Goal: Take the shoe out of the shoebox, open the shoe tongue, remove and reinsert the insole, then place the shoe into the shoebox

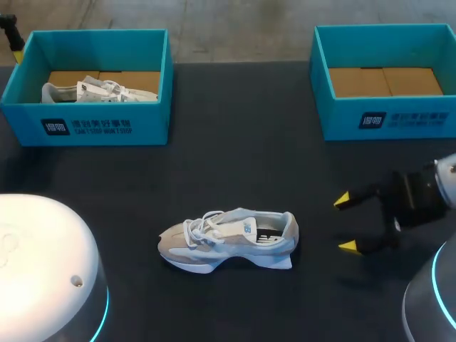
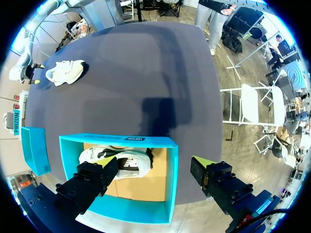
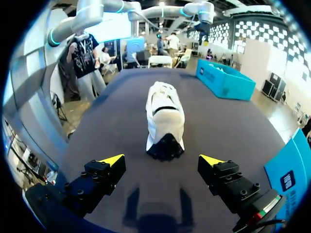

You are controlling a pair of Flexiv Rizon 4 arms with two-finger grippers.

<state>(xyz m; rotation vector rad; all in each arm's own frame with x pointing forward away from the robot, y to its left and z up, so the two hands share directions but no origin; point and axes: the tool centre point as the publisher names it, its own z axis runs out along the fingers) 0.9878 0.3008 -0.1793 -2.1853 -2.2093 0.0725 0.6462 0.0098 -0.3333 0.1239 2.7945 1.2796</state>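
Shoe point(image 1: 228, 239) lies just ahead of the spread right end effector point(image 1: 345, 223), untouched.

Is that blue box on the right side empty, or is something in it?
Empty. The right shoebox shows only its bare brown floor; one shoe lies out on the table.

Grey-and-white shoe point(image 1: 226, 239), teal shoeboxes point(image 1: 107, 128), black table point(image 1: 242, 142).

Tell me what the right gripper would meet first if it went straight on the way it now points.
Most likely the shoe: its heel faces the open right gripper and lies centred ahead of the fingers, with only bare tabletop between them.
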